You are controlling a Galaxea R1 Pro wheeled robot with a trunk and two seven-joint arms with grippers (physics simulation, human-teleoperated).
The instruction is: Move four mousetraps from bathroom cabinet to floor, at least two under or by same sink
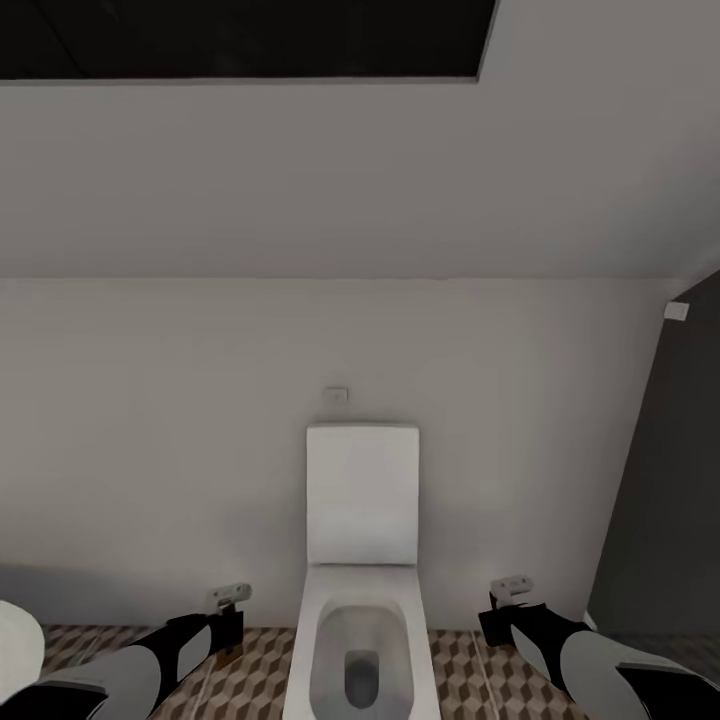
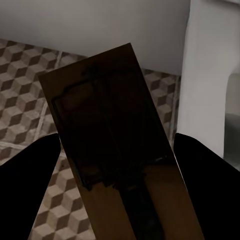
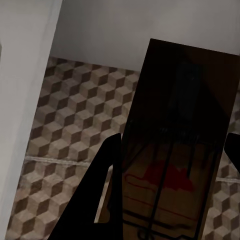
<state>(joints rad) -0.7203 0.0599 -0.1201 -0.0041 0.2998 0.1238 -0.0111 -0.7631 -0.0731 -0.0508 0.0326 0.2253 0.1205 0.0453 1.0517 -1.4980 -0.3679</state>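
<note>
Carrying step: left jaws [image 2: 117, 200] grip a trap [image 2: 107, 130], right jaws [image 3: 172, 175] grip another trap [image 3: 185, 125]; facing toilet [image 1: 362, 560], next find the sink.

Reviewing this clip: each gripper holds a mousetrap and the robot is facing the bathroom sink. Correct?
Not quite. The head view shows a white toilet straight ahead, not the sink. The rest holds: the left gripper holds a mousetrap, and the right gripper another mousetrap.
</note>
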